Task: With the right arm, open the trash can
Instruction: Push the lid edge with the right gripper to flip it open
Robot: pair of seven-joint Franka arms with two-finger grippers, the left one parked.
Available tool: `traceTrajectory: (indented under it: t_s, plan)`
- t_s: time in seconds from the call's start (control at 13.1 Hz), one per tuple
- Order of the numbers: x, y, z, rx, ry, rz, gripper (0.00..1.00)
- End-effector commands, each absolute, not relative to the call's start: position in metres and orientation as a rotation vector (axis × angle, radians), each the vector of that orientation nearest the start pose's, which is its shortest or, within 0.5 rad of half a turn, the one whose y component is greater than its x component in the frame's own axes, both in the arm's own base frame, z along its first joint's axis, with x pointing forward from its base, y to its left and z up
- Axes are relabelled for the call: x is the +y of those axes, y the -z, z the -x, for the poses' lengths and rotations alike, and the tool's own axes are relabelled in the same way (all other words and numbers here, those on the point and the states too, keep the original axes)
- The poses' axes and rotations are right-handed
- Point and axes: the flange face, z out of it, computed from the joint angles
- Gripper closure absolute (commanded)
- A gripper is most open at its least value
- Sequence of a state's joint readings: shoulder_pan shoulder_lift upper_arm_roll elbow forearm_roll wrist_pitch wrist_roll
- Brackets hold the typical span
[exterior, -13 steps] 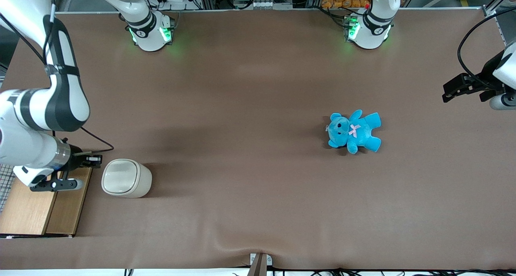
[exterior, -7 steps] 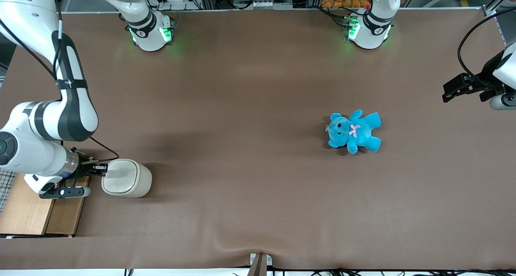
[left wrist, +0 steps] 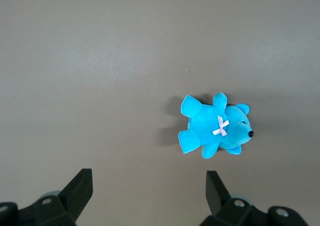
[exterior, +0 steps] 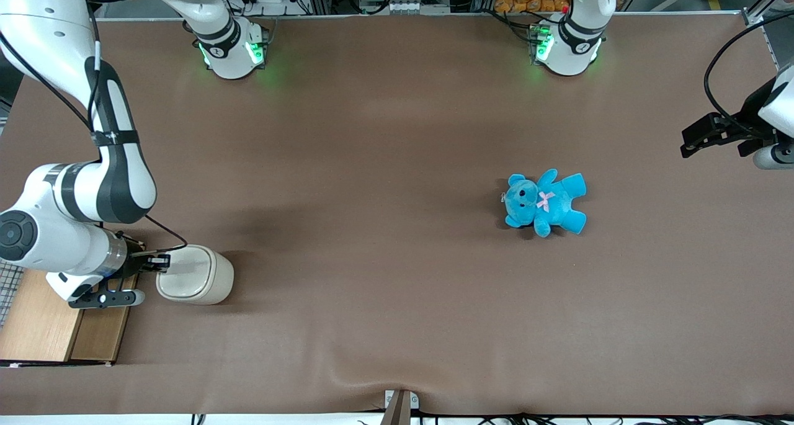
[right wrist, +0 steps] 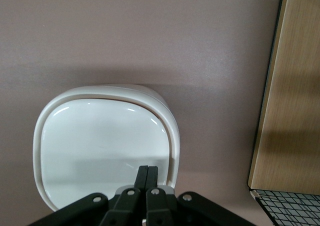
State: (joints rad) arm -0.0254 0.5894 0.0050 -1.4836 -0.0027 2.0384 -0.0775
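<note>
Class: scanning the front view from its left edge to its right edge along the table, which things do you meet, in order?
wooden-topped box → gripper, jaws shut, over the lid's edge → trash can → blue teddy

Illumination is bright, even and overhead, and all views are sharp, without visible blur. The trash can (exterior: 195, 275) casts a soft shadow on the table (exterior: 397, 133) toward the teddy (exterior: 544, 202), and its glossy lid (right wrist: 102, 148) shows pale glare streaks near the gripper (right wrist: 147, 176), whose fingers are pressed together. Green lamps tint the table beside the arm bases (exterior: 232, 49).
</note>
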Motion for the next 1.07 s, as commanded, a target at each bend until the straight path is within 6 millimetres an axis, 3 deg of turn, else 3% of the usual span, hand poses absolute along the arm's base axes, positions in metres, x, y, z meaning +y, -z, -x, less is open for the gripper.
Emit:
traceTrajectory:
  t_s: [0.0,0.23,0.38,0.68,0.99]
  plan:
    - [-0.018,-0.315,-0.714,-0.08,-0.02,3.122,1.0]
    - [-0.023,-0.302,-0.713,-0.063,-0.024,3.12,1.0]
    - [-0.017,-0.307,-0.714,-0.058,-0.024,3.112,1.0]
    - [-0.01,-0.361,-0.719,-0.085,-0.088,3.109,1.0]
    - [0.02,-0.397,-0.718,-0.148,-0.139,3.105,1.0]
